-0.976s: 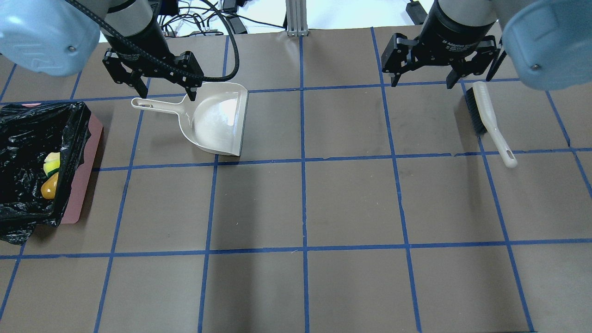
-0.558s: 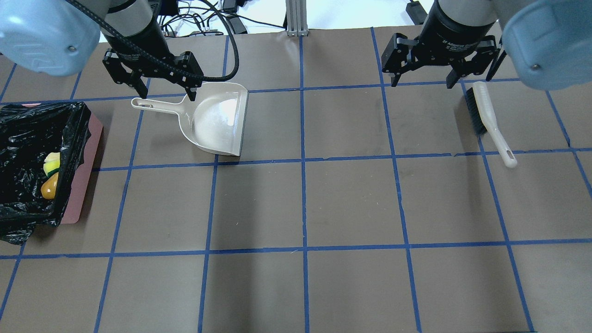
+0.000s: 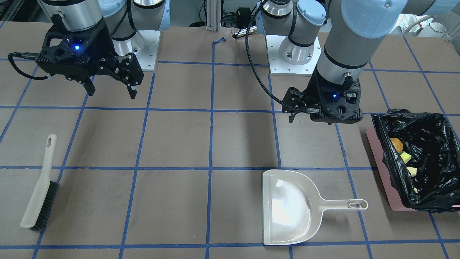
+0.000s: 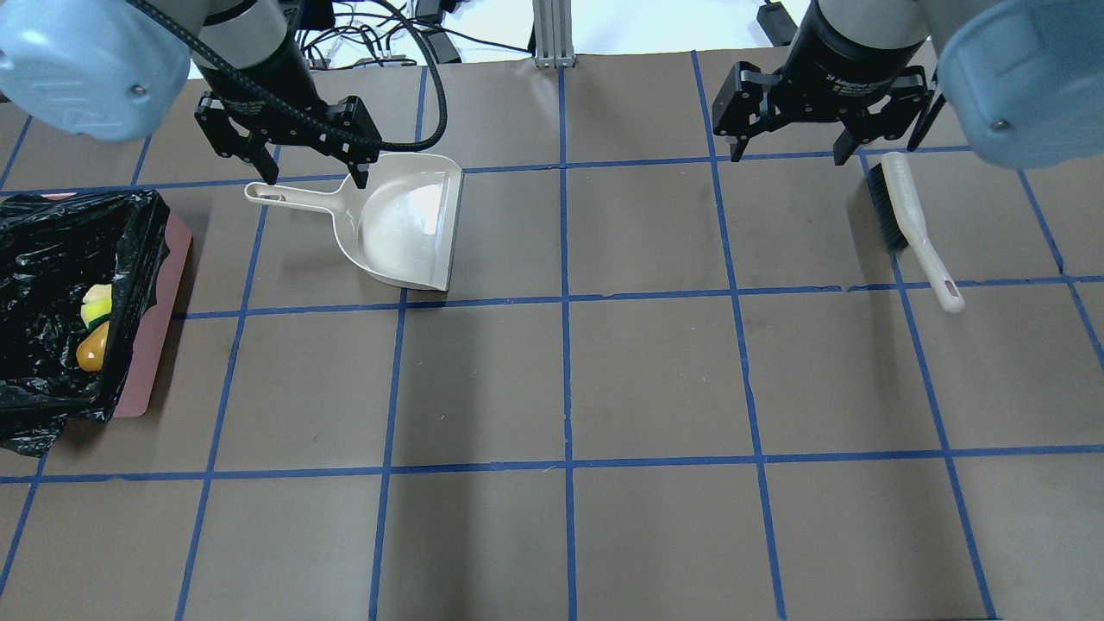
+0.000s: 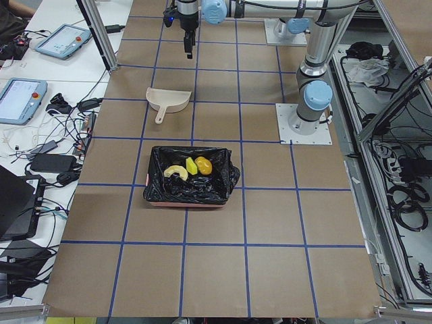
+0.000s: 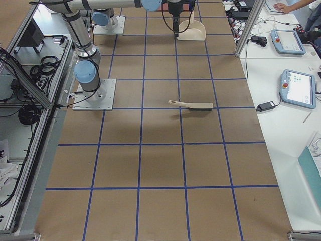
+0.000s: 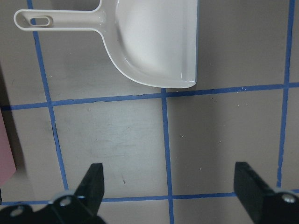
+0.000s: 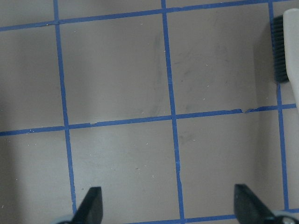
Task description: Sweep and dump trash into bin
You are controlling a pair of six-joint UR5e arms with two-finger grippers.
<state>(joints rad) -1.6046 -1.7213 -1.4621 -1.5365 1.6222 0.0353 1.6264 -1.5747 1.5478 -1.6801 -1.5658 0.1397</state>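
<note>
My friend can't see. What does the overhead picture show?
The trash lies in the bin at left. An empty dustpan and a brush lie on the table, the open left gripper near the dustpan, the open right gripper near the brush.

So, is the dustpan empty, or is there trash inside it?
Empty. The dustpan shows only bare beige plastic inside in the overhead and left wrist views; the trash lies in the bin.
</note>
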